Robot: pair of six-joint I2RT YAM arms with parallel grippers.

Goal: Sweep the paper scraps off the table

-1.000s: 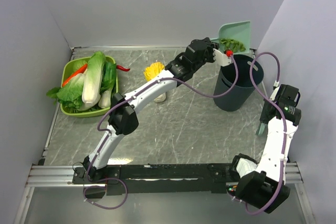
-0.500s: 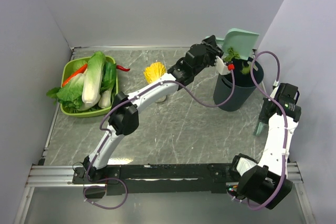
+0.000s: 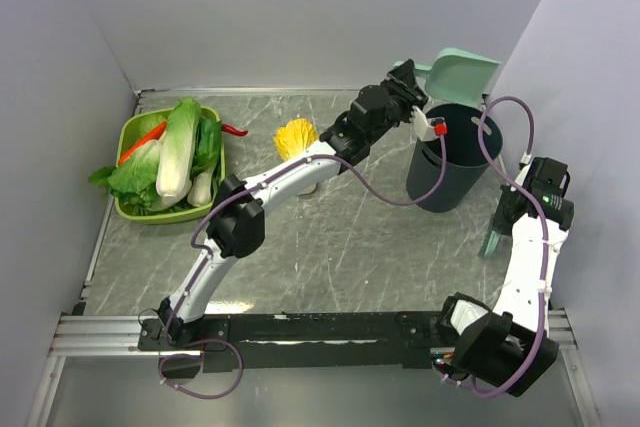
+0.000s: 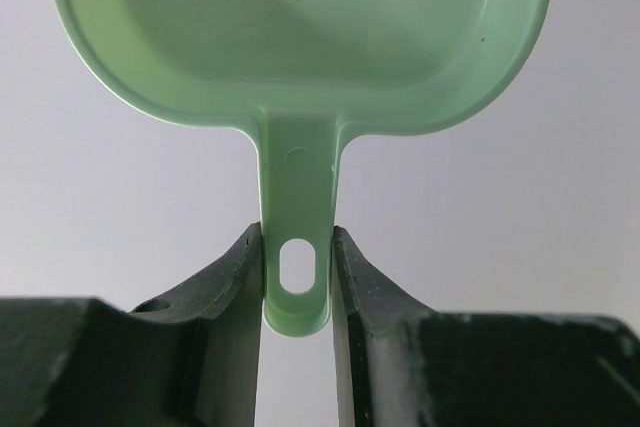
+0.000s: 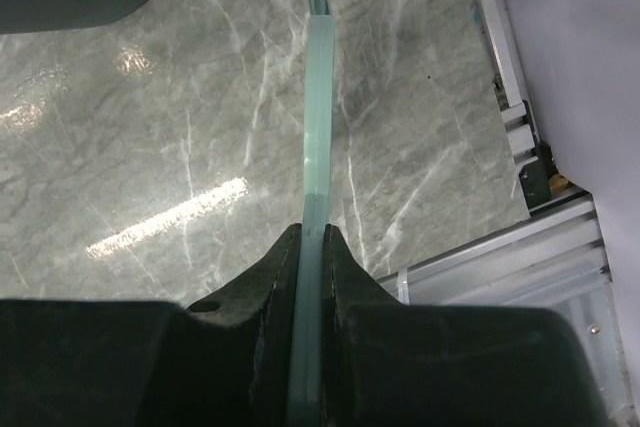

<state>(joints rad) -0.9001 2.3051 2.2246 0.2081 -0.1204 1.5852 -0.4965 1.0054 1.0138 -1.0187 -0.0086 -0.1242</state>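
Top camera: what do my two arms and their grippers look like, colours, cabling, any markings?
Both the left arm and right arm have white rounded links between chunky black joints. A thin purple cable loops loosely along each. The left gripper and right gripper have matte black fingers. A small red mark sits near the left gripper.

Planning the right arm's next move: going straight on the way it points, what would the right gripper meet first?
Likely the marble table; the thin pale-green tool clamped in the right gripper would touch first. Depth is unclear.
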